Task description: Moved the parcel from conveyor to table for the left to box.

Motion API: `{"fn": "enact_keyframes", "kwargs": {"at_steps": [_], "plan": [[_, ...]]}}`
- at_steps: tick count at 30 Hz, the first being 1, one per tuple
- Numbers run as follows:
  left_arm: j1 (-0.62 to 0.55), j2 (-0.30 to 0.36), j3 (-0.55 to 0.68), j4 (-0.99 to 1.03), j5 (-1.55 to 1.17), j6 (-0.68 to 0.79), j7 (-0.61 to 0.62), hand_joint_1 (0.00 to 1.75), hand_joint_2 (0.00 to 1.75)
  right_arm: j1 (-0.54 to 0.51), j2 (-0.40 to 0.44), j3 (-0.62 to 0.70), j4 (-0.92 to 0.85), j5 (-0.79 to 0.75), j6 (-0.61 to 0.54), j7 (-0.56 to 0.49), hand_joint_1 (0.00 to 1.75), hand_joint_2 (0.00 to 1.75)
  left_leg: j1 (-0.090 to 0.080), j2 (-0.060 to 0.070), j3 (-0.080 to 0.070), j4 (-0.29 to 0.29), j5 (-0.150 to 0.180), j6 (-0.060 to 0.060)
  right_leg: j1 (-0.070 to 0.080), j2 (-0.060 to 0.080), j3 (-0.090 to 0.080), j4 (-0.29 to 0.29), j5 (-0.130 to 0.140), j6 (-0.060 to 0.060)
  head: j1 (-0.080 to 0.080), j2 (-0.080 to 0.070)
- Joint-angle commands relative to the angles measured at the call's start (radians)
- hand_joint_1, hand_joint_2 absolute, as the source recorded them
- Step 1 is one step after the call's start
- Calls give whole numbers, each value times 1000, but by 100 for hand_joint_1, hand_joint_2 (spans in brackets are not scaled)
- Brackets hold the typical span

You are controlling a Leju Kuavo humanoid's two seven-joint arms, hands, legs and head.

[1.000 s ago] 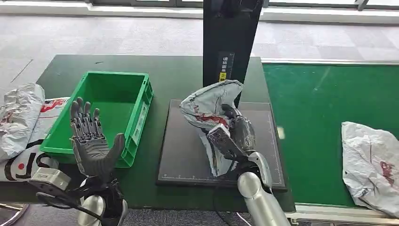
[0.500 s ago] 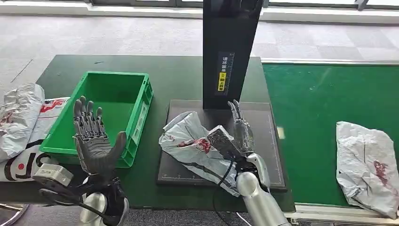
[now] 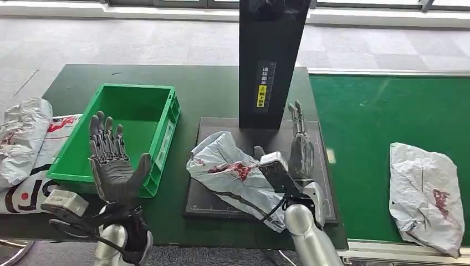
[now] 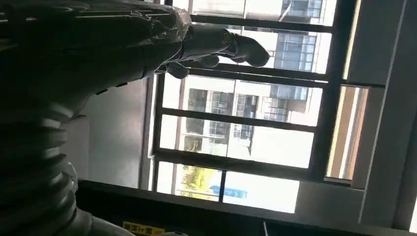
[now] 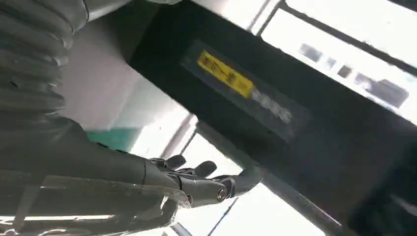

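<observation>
A crumpled grey parcel point(image 3: 233, 174) with red print lies on the black pad point(image 3: 316, 136) of the dark green table, between the green crate and my right arm. My right hand point(image 3: 299, 149) stands just right of it with fingers stretched upward and holds nothing. In the right wrist view the right hand point(image 5: 196, 184) has its fingers extended in front of the black column point(image 5: 295, 132). My left hand point(image 3: 113, 160) is raised, palm open and fingers spread, at the near edge of the green crate point(image 3: 130, 130). The left wrist view looks past the left hand point(image 4: 147, 39) toward windows.
A black column point(image 3: 271, 61) with a yellow label rises from the back of the pad. Another grey parcel point(image 3: 424, 194) lies on the green conveyor point(image 3: 388, 111) at right. More parcels point(image 3: 25, 138) are heaped on the table's left edge.
My right hand let go of the parcel, which dropped from upright to lying flat on the pad, and the fingers opened and rose away. The conveyor parcel has shifted slightly left.
</observation>
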Motion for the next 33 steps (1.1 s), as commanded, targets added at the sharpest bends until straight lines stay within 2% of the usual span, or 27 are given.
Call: {"fn": "enact_keyframes", "kwargs": {"at_steps": [1,5,13,16,17,18,19,21,23,26,27,33], "plan": [[-56,17,-5,93,-11,24,4,0,175,70,-62,42,-292,-26,-151,-80,0,175,0,-3,1,-1,0,0,0,-3,3,-1,0,0,0,0],[-56,17,-5,93,-11,24,4,0,175,70,-62,42,-292,-26,-151,-80,0,175,0,1,2,-1,0,0,0,1,2,-1,0,0,0,0],[-56,17,-5,93,-11,24,4,0,175,70,-62,42,-292,-26,-151,-80,0,175,1,1,3,-2,0,0,1,2,3,-2,1,-1,0,0],[-77,35,-30,146,-3,58,4,0,175,114,-68,44,-398,-50,-228,-129,0,175,0,0,3,-2,0,0,0,0,3,-2,0,-1,0,0],[-105,40,-55,212,-62,87,4,0,175,146,-46,19,-524,-56,-254,-171,0,175,0,0,2,-1,0,0,0,1,2,-1,0,-1,0,0],[-166,53,-106,316,-156,97,4,0,175,176,-26,3,-681,-65,-254,-171,0,175,0,-2,3,-2,0,0,0,-1,3,-2,0,-1,0,0],[-205,51,-130,376,-201,104,6,0,175,189,-17,-5,-714,-64,-254,-171,0,175,0,-5,0,-1,1,0,0,-4,2,0,-1,-1,0,0],[-261,46,-169,460,-301,148,12,0,175,185,-13,-15,-692,-98,-254,-171,0,175,-1,-10,-1,0,2,0,-1,-9,1,0,-2,-1,0,0],[-278,41,-185,484,-326,170,4,0,175,150,-19,-28,-591,-205,-254,-171,0,175,0,-10,1,-1,2,0,0,-10,3,-2,-1,-1,0,0],[-275,43,-210,465,-333,165,4,0,175,126,-25,-45,-524,-285,-254,-171,0,175,-1,1,3,-1,1,0,-1,1,3,-2,2,0,0,0],[-293,61,-267,491,-400,105,46,0,175,132,-29,-39,-483,-356,-254,-171,0,175,0,3,4,-2,1,1,0,3,3,-3,3,0,0,0],[-329,24,-310,608,-453,91,65,0,175,130,-34,-40,-467,-381,-254,-171,0,175,0,2,3,-2,1,1,0,1,3,-3,3,0,0,0]]}}
